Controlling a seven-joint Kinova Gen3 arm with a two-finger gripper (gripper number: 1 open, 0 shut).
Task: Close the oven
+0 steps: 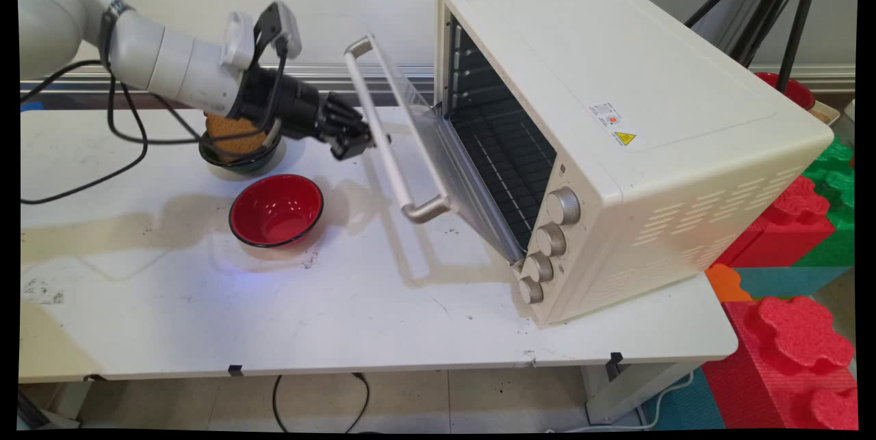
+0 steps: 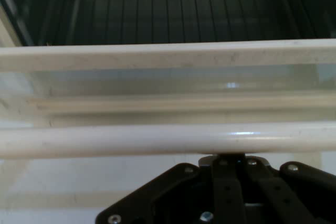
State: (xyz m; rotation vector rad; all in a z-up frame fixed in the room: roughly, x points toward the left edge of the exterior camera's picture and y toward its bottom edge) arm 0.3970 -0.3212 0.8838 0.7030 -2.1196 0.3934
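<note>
While the oven (image 1: 616,118) is standing on the counter (image 1: 342,303) with its door (image 1: 438,152) hanging half open, we are seeing the hand (image 1: 352,140) touching the door handle (image 1: 383,132); it is not gripping. At seven o'clock from the hand a red bowl (image 1: 276,211) is sitting, and at nine o'clock a dark bowl (image 1: 239,152) of brown food.
</note>
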